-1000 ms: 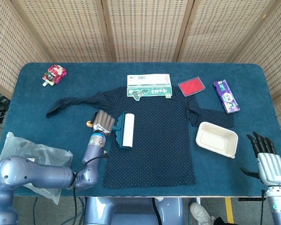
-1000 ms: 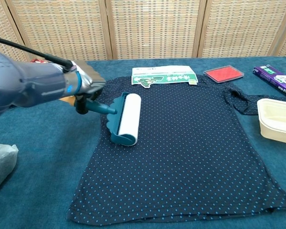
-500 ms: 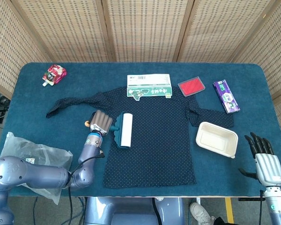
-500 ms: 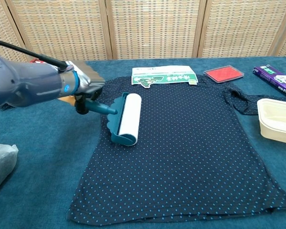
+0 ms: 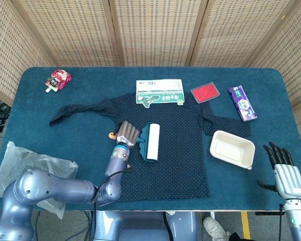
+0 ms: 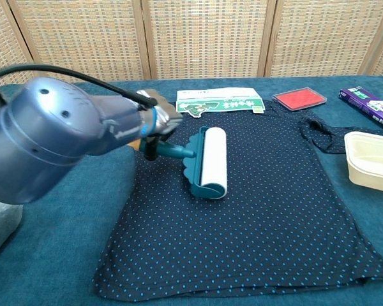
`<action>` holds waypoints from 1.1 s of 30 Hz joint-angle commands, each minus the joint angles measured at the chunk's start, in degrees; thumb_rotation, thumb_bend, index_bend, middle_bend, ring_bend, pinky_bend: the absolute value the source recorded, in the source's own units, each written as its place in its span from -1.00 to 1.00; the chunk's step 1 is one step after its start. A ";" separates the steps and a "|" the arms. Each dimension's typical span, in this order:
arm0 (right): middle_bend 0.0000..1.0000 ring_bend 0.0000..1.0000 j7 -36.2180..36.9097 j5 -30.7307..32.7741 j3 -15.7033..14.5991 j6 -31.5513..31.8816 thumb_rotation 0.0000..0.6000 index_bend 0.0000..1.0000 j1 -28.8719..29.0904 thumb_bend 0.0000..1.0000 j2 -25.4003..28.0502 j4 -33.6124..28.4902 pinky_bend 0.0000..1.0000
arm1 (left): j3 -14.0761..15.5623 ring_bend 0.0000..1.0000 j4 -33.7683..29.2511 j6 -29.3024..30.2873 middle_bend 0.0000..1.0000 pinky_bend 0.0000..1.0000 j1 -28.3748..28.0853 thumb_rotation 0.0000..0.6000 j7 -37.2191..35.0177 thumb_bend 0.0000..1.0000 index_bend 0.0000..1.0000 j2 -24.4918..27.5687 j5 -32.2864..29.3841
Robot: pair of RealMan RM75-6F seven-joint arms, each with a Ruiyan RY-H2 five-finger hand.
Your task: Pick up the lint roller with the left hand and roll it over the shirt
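A dark navy shirt (image 5: 175, 150) (image 6: 262, 210) with small blue dots lies flat on the blue table. On it rests the lint roller (image 5: 152, 141) (image 6: 210, 162), a white roll in a teal frame. My left hand (image 5: 127, 134) (image 6: 157, 123) grips its teal handle at the roller's left side. The roller sits on the shirt's left-middle part. Low at the front right corner, my right hand (image 5: 282, 168) hovers over the table with fingers spread and holds nothing.
Behind the shirt lies a green-and-white packet (image 5: 159, 92) (image 6: 220, 101), a red pad (image 5: 204, 93) and a purple box (image 5: 242, 102). A white tray (image 5: 232, 149) (image 6: 372, 160) sits right of the shirt, a red pouch (image 5: 57, 80) far left, a plastic bag (image 5: 30, 168) front left.
My left hand has carried the roller to the right across the shirt, after a slight shift left half a second ago. The right hand has barely moved.
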 commanded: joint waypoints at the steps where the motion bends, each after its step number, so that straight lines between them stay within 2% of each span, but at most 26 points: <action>1: -1.00 -1.00 0.09 -0.13 -0.04 0.17 1.00 -1.00 -0.05 -0.70 0.07 -0.06 -1.00 | -1.70 0.43 2.36 -0.15 0.84 0.35 -1.41 1.00 0.70 0.70 0.94 -2.79 -0.86; 8: -1.00 -1.00 -0.71 -0.74 -0.18 1.33 1.00 -1.00 -0.47 -0.70 0.45 -0.95 -1.00 | -1.69 0.43 0.99 0.76 0.84 0.35 -0.50 1.00 0.32 0.70 0.94 -1.93 -0.31; 17: -1.00 -1.00 -2.44 -0.92 -0.43 1.40 1.00 -1.00 -0.52 -0.70 0.56 -1.97 -1.00 | 2.64 0.43 -5.13 1.78 0.84 0.35 5.87 1.00 -4.49 0.70 0.94 5.89 3.52; 23: -1.00 -1.00 -3.66 -1.59 -0.63 2.04 1.00 -1.00 -0.62 -0.70 0.36 -2.41 -1.00 | 5.76 0.43 -9.44 1.10 0.84 0.35 11.08 1.00 -11.36 0.70 0.94 12.18 9.70; 29: -1.00 -1.00 -4.81 -2.11 -0.76 2.61 1.00 -1.00 -0.73 -0.70 0.26 -2.99 -1.00 | 7.35 0.43 -11.79 0.36 0.83 0.33 14.83 1.00 -18.11 0.69 0.93 17.09 16.47; 31: -1.00 -1.00 -5.17 -2.30 -0.80 2.85 1.00 -1.00 -0.79 -0.70 0.26 -3.20 -1.00 | 7.80 0.37 -12.08 0.04 0.72 0.23 15.94 1.00 -20.06 0.63 0.80 18.46 18.18; 33: -1.00 -1.00 -5.56 -2.49 -0.85 3.11 1.00 -1.00 -0.87 -0.70 0.33 -3.46 -1.00 | 8.52 0.17 -12.31 -0.45 0.40 0.02 16.71 1.00 -20.96 0.41 0.40 19.64 19.10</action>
